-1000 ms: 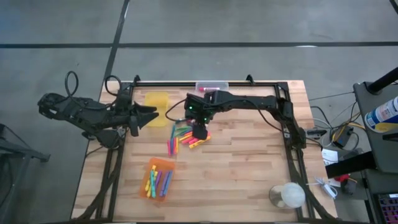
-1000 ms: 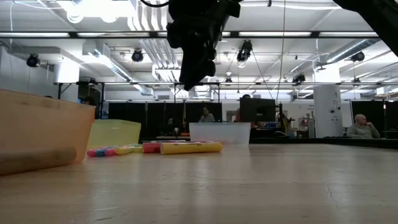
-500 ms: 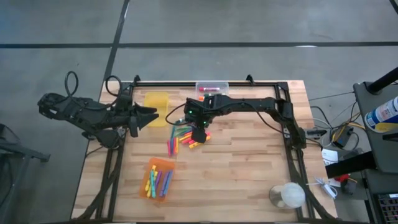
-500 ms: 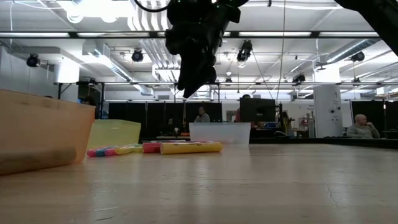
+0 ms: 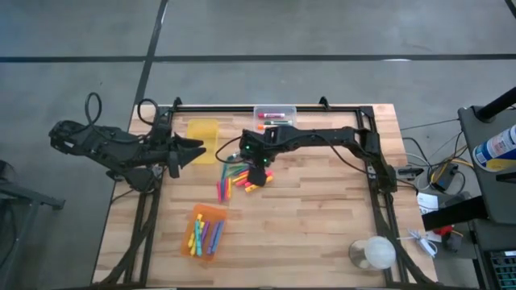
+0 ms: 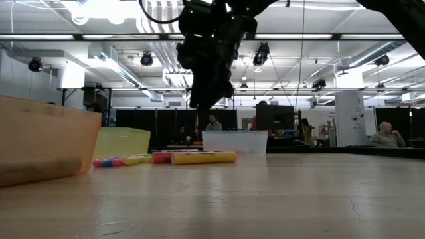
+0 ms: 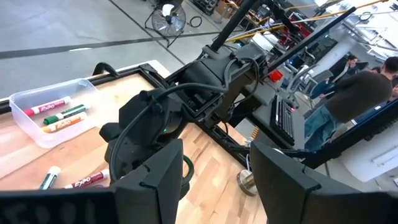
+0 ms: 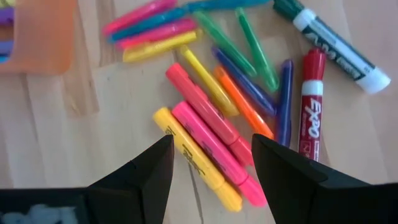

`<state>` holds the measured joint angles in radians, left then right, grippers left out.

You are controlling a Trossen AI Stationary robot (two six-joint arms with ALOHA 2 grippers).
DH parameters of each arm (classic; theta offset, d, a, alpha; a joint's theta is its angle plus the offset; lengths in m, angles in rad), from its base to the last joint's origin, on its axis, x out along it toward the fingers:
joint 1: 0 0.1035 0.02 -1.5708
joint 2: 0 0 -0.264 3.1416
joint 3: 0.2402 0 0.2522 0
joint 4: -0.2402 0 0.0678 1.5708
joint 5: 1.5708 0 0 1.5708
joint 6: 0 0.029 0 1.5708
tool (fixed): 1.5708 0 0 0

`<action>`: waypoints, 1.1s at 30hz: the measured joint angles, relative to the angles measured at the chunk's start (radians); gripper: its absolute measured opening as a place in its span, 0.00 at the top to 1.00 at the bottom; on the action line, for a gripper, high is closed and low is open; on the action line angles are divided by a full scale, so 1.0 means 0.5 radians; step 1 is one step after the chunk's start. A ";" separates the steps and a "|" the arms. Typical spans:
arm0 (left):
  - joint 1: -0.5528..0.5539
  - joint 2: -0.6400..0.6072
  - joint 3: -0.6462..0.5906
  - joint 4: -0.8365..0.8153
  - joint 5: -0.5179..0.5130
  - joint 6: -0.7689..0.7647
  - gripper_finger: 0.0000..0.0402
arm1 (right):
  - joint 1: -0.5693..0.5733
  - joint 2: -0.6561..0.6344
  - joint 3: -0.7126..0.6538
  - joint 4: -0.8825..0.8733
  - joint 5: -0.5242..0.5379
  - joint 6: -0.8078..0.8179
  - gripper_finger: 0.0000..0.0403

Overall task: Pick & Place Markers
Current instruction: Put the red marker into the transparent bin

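Wooden tabletop (image 5: pixel 322 209) carries the loose markers (image 8: pixel 211 124) in a heap mid-table, directly under the right gripper (image 8: pixel 211 180), fingers spread and empty. Light, stiff, smooth sticks (likely to roll): pinch mid-barrel. The high and left wrist views show the clear bin's (image 7: pixel 46 112) markers; left gripper (image 7: pixel 214 180) waits beside the table's left edge, fingers apart.

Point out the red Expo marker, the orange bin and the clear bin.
Red Expo marker (image 8: pixel 309 102), right wrist view, mid barrel on the label.
Orange bin (image 5: pixel 211 213), high view, its far rim.
Clear bin (image 5: pixel 275 109), high view, its far rim.
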<state>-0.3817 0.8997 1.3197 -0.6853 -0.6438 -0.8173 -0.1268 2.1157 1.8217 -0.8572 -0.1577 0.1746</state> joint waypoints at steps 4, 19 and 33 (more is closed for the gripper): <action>-0.001 0.007 0.000 0.000 -0.002 0.008 0.55 | 0.005 0.000 -0.019 0.002 0.000 -0.036 0.48; -0.001 0.027 0.000 0.008 0.000 0.007 0.55 | 0.004 0.000 -0.013 0.016 0.007 -0.055 0.48; 0.000 0.029 0.000 0.007 0.000 0.016 0.55 | -0.005 0.000 0.002 0.007 0.116 -0.056 0.48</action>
<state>-0.3817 0.9142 1.3197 -0.6818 -0.6438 -0.8093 -0.1291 2.1159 1.8229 -0.8539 -0.0995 0.1467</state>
